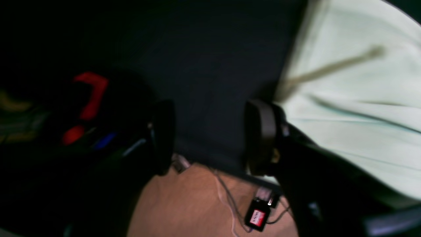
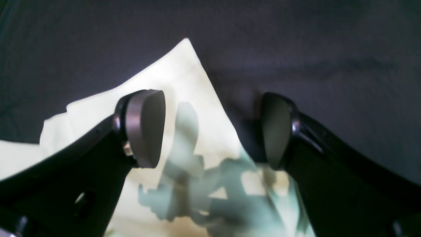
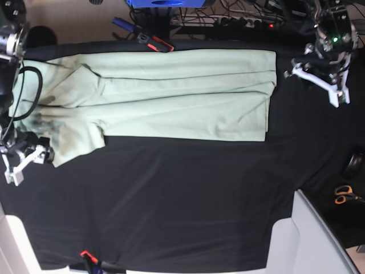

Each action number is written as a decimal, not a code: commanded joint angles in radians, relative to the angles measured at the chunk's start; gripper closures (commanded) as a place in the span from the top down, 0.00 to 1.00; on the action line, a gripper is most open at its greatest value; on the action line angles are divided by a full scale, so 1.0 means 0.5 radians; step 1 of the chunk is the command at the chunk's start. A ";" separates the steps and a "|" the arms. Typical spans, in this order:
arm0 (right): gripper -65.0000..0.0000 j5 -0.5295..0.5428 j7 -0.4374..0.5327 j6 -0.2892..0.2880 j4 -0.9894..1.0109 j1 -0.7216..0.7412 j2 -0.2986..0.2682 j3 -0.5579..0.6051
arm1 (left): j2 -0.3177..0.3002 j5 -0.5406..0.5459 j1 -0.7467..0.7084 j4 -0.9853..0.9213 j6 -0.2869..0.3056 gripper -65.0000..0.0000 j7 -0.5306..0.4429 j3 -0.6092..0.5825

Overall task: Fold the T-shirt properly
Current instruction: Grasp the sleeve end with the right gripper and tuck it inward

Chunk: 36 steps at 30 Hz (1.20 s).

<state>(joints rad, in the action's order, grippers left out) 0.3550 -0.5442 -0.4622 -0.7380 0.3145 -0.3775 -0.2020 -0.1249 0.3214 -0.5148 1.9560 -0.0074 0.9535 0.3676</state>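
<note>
Where our right gripper [image 2: 213, 131] hangs with jaws spread and empty, a corner of the T-shirt [image 2: 184, 82] lies just beneath and ahead. Our left gripper [image 1: 209, 135] also stands apart, seemingly holding nothing, the shirt's hem just beside its right finger [image 1: 261, 135].

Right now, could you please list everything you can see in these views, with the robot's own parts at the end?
T-shirt: one, pale mint green, spread across the far half of the table, partly folded lengthwise.
Table cloth: one, black, covering the table under the shirt.
Scissors: one pair, orange handles, off the table's right edge in the base view.
Red and black tool: one, at the far table edge.
Cables: several, dark, behind the table.
Left gripper: one, black fingers apart, nothing between them, beside the shirt's hem end.
Right gripper: one, black fingers wide apart, empty, over a shirt corner.
</note>
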 commanded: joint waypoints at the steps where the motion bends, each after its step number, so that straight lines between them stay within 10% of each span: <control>1: 0.67 0.016 0.068 -0.007 0.054 0.094 -0.041 0.022 | -0.019 0.006 -0.028 0.039 -0.005 0.35 -0.027 0.046; 13: 0.66 0.016 0.307 -0.007 0.492 0.278 -0.005 0.277 | 0.116 0.009 -0.077 0.033 0.483 0.10 -0.027 0.408; 17: 0.57 0.016 0.310 -0.007 0.492 0.278 0.029 0.277 | 0.119 0.009 -0.077 0.033 0.489 0.10 -0.027 0.417; 23: 0.00 0.016 0.310 -0.007 0.492 0.278 0.051 0.277 | 0.119 0.006 -0.077 0.030 0.489 0.10 -0.027 0.429; 36: 0.00 0.025 0.191 -0.013 0.112 0.045 0.029 0.270 | 0.119 0.000 -0.077 0.030 0.489 0.10 -0.027 0.414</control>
<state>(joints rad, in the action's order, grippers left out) 0.3576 -0.4568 -0.4618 -0.6739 0.3103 -0.3473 -0.0631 -0.0551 0.3218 -0.5495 1.9564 0.2371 0.9535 0.5690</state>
